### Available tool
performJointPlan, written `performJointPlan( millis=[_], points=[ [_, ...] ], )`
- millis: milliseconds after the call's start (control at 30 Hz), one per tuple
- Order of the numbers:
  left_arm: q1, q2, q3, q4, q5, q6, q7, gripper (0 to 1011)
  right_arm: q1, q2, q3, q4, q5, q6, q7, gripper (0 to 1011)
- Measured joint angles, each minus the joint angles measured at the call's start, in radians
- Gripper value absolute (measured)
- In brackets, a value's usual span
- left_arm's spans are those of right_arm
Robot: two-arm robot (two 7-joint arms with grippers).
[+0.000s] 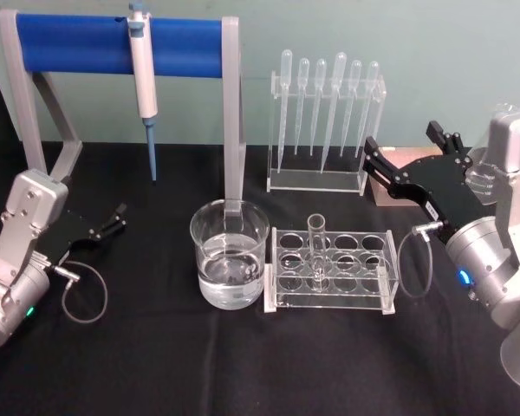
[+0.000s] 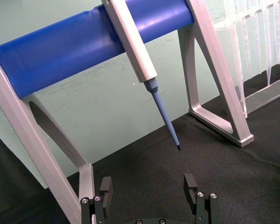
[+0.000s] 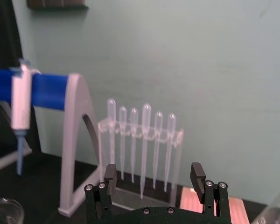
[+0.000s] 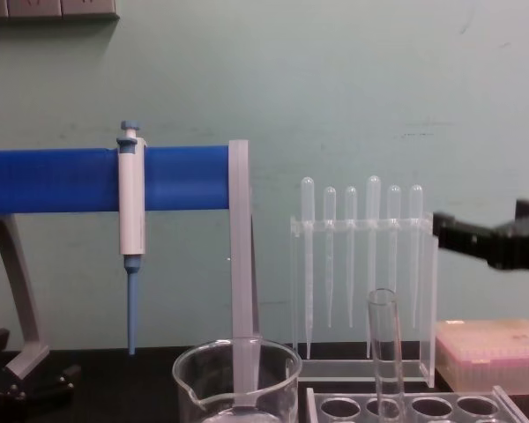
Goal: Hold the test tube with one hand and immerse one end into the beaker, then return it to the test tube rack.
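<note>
Head view, going from the left: my left gripper (image 1: 119,217) rests low at the near left of the black worktop (image 1: 156,364), fingers apart and holding nothing, and I judge it idle. Behind it one white pipettor (image 1: 143,74) with a blue tip hangs from the blue bar of the stand (image 1: 78,48). Next comes one beaker (image 1: 230,253), partly filled with clear liquid, touching or just beside the left end of the clear tube rack (image 1: 329,270). One test tube (image 1: 316,247) stands upright in that rack, untouched. Farther back, six plastic pipettes (image 1: 329,104) hang in their own holder. On the right, my right gripper (image 1: 374,165) hovers above the worktop, beyond the rack's right end, fingers apart and empty. So I judge the task at its first step, the approach, with nothing grasped yet. Next I would need to bring my right fingers down around the tube's upper part, close on it, lift it straight out, then carry it left over the beaker.
</note>
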Motion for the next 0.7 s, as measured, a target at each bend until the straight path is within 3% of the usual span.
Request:
performJointPlan(
  millis=[400, 600, 700],
  points=[
    [0.0, 0.0, 0.0, 0.0, 0.0, 0.0, 0.0, 1000, 0.017, -0.026, -0.008, 0.08, -0.063, 0.061, -0.004, 1000],
    [0.0, 0.0, 0.0, 0.0, 0.0, 0.0, 0.0, 1000, 0.029, -0.01, -0.022, 0.099, -0.077, 0.105, 0.056, 1000],
    [0.0, 0.0, 0.0, 0.0, 0.0, 0.0, 0.0, 1000, 0.028, -0.012, -0.022, 0.099, -0.077, 0.104, 0.054, 1000]
  ],
)
